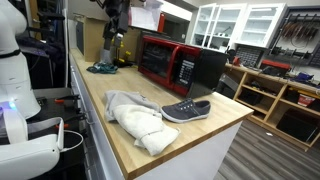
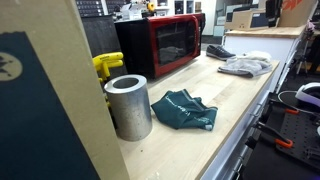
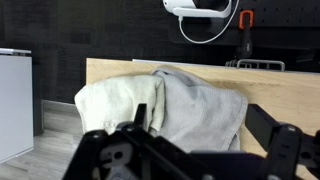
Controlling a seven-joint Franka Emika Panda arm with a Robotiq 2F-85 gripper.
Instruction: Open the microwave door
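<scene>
The microwave is set on the desk near its far edge, with its long axis level along the desktop. The microwave door is seen shut, flush with the red front and wider than tall, its dark glass facing across the desk. The tool is held above the desk, apart from the door. In the wrist view its fingers are spread wide, with nothing held.

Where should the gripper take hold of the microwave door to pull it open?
Likely the microwave door's red vertical edge beside the control panel strip, approached from the front. The door sits shut and flush, with no handle visible at this size.
</scene>
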